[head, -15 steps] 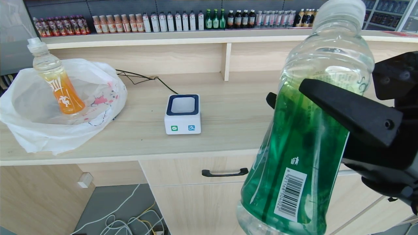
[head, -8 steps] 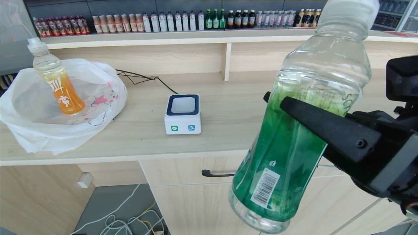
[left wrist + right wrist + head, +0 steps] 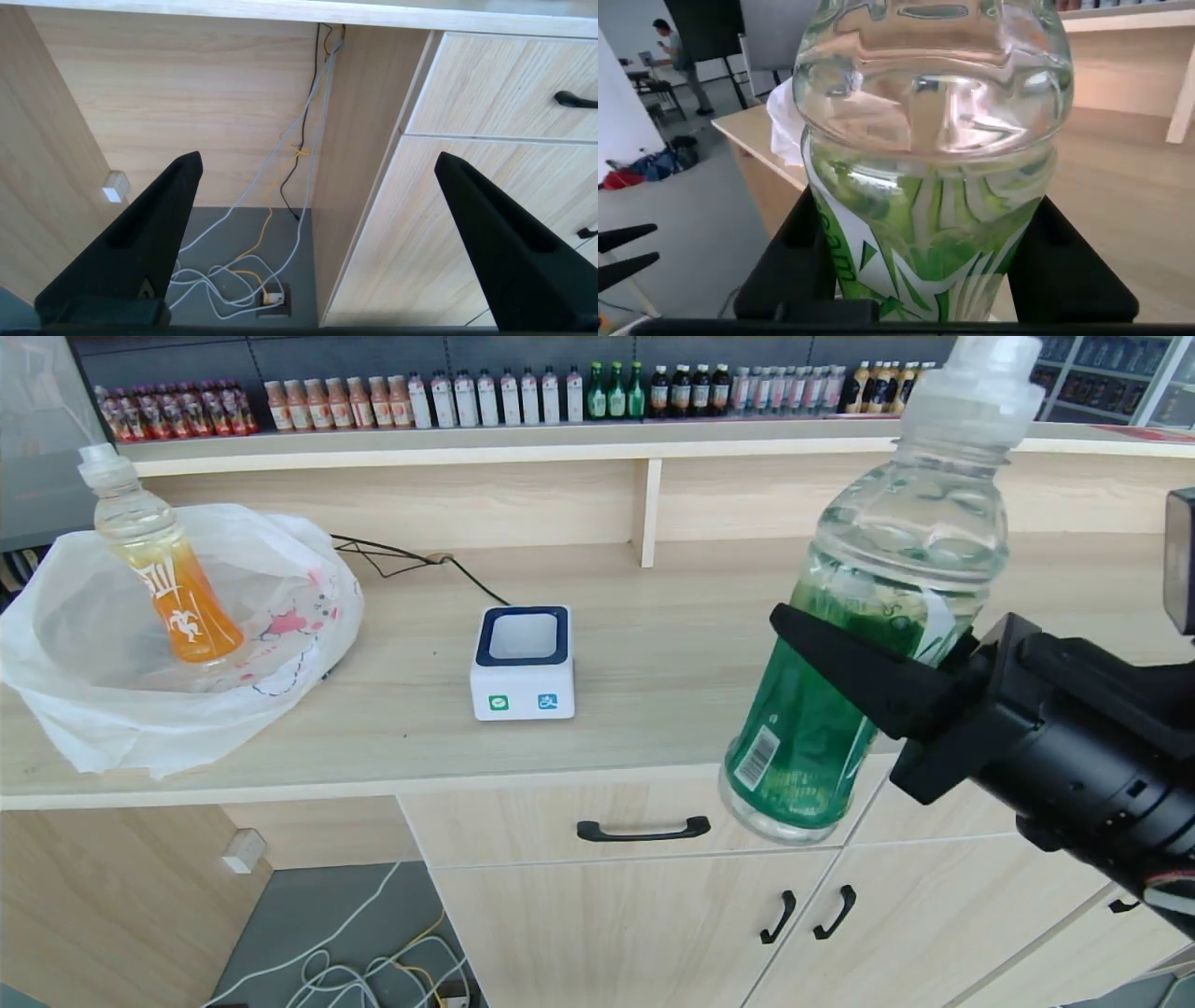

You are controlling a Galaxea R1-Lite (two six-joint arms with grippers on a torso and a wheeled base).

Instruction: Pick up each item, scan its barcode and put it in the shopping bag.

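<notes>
light wood counter (image 3: 653, 644) stretching across front, raised ledge (image 3: 467, 448) running along its back. upright divider (image 3: 646, 511) splitting recess under ledge. long row of drink bottles (image 3: 523, 397) lining up behind ledge, dark wall panel (image 3: 373, 355) backing them. black cable (image 3: 411, 560) snaking over counter from rear. below, drawer with black handle (image 3: 642, 829) sitting above two cabinet doors (image 3: 812, 933). open bay at left showing grey floor (image 3: 308, 915), white and yellow cords (image 3: 373, 975) piling up there. small white box (image 3: 245, 850) clinging to side panel.
</notes>
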